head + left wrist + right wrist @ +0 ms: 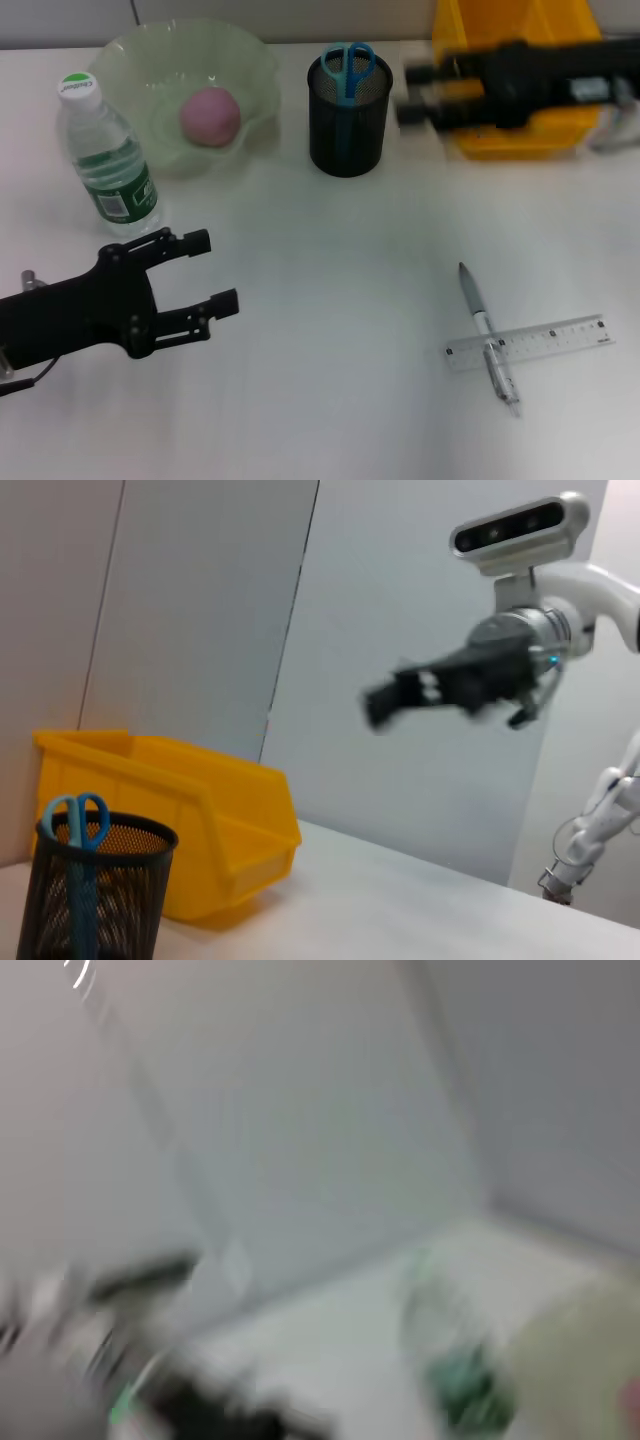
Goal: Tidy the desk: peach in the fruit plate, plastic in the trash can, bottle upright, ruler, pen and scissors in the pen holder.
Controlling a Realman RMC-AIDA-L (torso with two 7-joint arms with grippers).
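Observation:
A pink peach (210, 115) lies in the pale green fruit plate (255, 60) at the back left. The water bottle (105, 160) stands upright in front of the plate. Blue-handled scissors (348, 68) stick out of the black mesh pen holder (347, 125), which also shows in the left wrist view (95, 900). At the front right the pen (487, 333) lies across the clear ruler (545, 342). My left gripper (212, 270) hovers open and empty at the front left, near the bottle. My right gripper (415, 92) is open, held high beside the yellow trash can (520, 135). Some plastic is in view.
The yellow trash can (200, 820) stands at the back right, to the right of the pen holder. The right arm (470, 675) shows in the air in the left wrist view. A grey wall closes off the back of the desk.

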